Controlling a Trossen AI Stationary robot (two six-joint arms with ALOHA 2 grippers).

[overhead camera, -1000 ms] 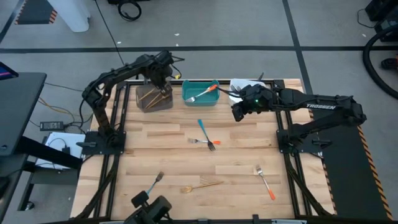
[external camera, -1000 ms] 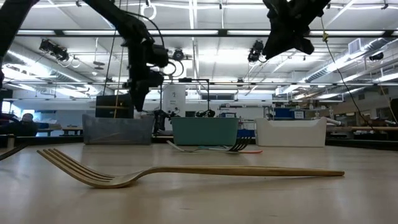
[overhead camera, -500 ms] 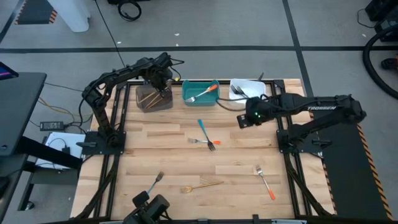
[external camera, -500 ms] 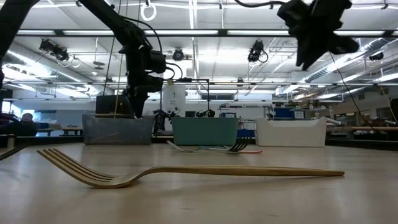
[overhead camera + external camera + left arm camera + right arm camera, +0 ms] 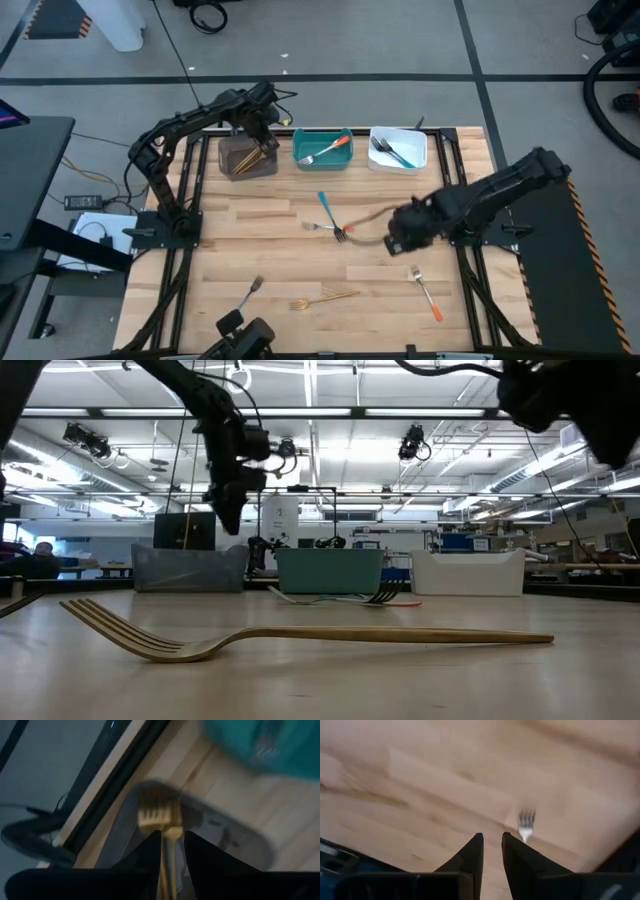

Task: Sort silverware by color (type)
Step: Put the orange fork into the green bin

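High view: my left gripper [image 5: 262,140] over brown bin [image 5: 232,168], fingers parted, gold fork [image 5: 161,817] released into bin. My right gripper [image 5: 400,238], grip state unclear, heads toward orange-handled fork [image 5: 426,293]. Advice: centre over handle, descend straight, close gently.

Wooden table [image 5: 250,230]: brown bin [image 5: 240,160], teal bin [image 5: 322,150] and white bin [image 5: 398,150] line the far edge. Loose forks sit mid-table [image 5: 335,228], plus a gold fork [image 5: 322,298] near the front edge.
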